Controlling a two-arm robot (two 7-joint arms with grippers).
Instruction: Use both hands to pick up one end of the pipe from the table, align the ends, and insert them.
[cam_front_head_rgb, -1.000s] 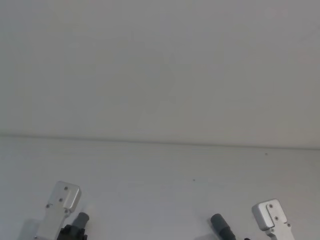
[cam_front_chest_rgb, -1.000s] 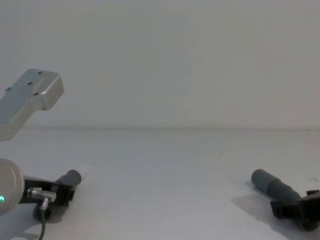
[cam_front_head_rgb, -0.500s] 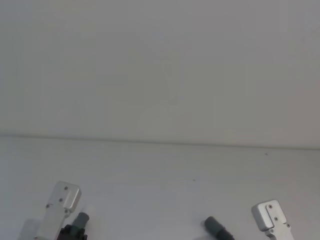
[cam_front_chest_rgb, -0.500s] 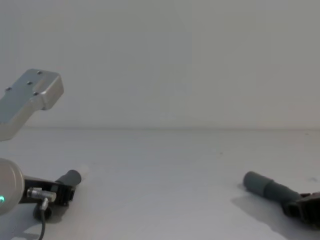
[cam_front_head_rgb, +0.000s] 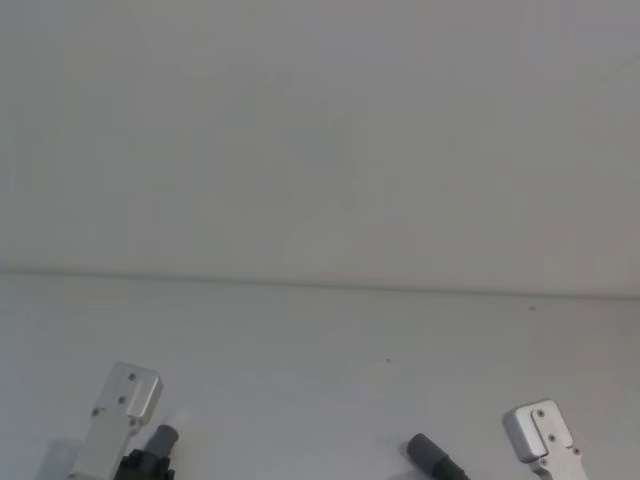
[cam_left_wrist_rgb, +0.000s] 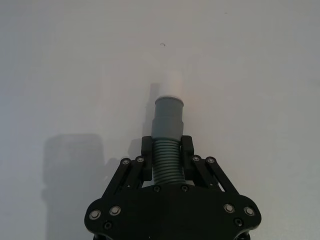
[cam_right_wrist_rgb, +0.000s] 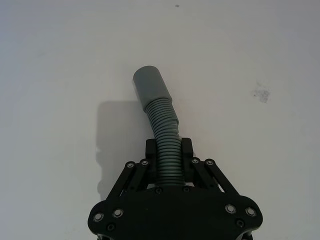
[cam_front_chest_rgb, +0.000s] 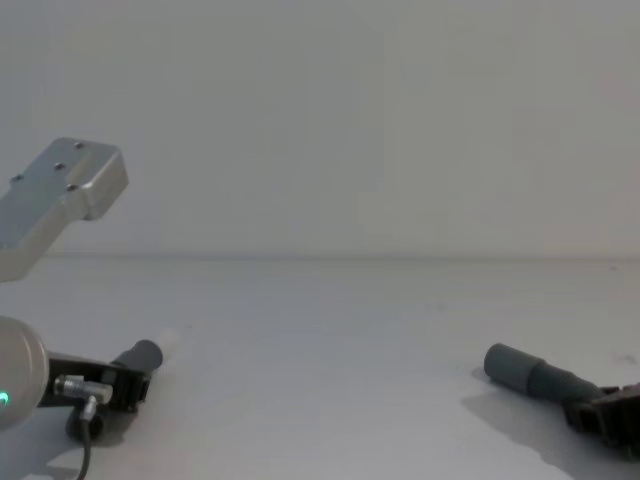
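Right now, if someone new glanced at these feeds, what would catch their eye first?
Two dark corrugated hose pieces, each clamped in a black gripper. The left gripper is shut on the hose piece with the white-tipped cuff, and the right gripper is shut on the hose piece with the plain grey open cuff. In the chest view they sit at opposite sides of the white table, cuffs facing inward and far apart, not yet joined.

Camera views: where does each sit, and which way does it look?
Head view: high, looking down over the table; left arm and right arm at the bottom.
Chest view: lower, looking across the table; left arm at left.
Left wrist view: along the left claw, shut on the white-tipped hose.
Right wrist view: along the right claw, shut on the plain-cuffed hose.
Head and chest share both hoses.
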